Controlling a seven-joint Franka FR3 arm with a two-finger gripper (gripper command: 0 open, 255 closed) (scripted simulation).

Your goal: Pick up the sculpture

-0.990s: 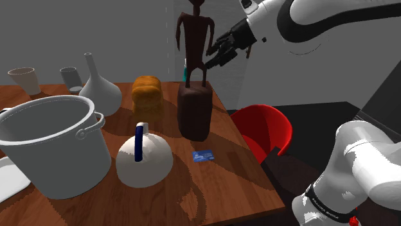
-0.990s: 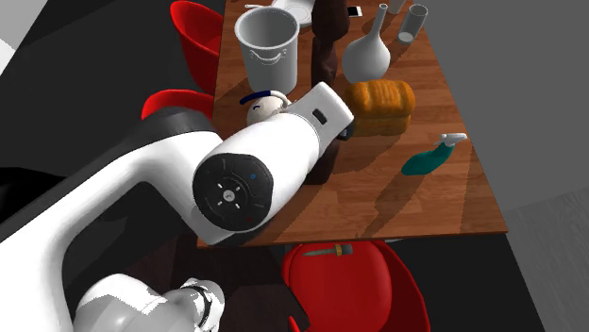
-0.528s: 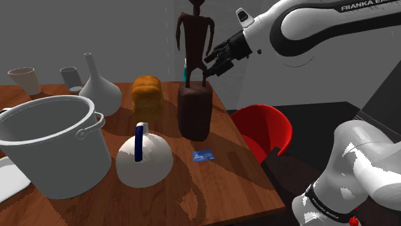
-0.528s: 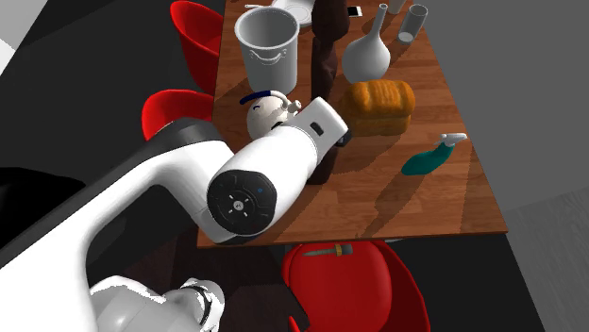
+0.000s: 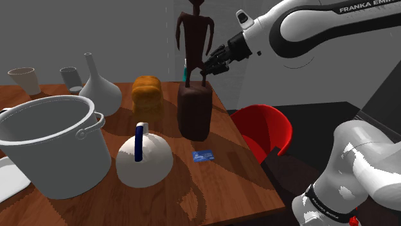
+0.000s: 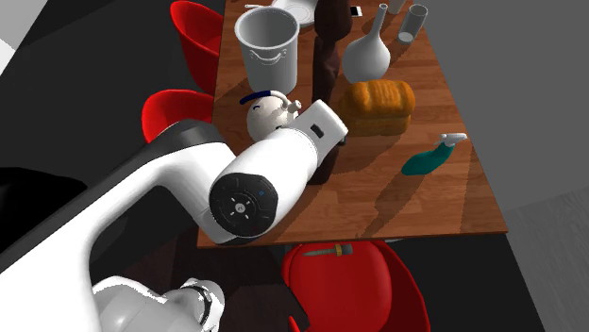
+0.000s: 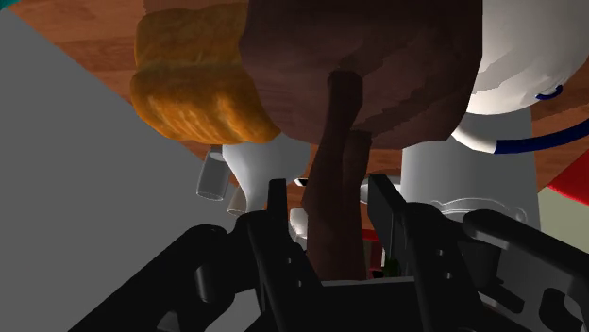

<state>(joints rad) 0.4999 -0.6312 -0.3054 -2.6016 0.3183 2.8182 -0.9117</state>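
The sculpture (image 5: 195, 40) is a tall, thin, dark brown human figure on a rounded dark brown base (image 5: 195, 113), near the wooden table's (image 5: 225, 186) far edge in the shoulder view. My black gripper (image 5: 209, 69) is at the figure's lower legs, coming in from the shoulder view's right. In the wrist view the gripper (image 7: 330, 203) is open. The sculpture's leg (image 7: 338, 189) stands between the two fingers (image 7: 277, 203), close to the one on the kettle's side, with a small gap on the bread's side. In the second exterior view the arm covers part of the sculpture (image 6: 327, 49).
Beside the sculpture lie a bread loaf (image 5: 146, 94), a white kettle with a blue handle (image 5: 144, 158), a big grey bucket (image 5: 51, 141), a white flask (image 5: 98, 87), two cups and a blue card (image 5: 204, 155). Red chairs (image 5: 263, 128) ring the table. A teal spray bottle (image 6: 429, 157) lies behind.
The hand has moved in toward the sculpture and dropped a little, from beside the figure's thighs to around its lower legs. The sculpture has not moved.
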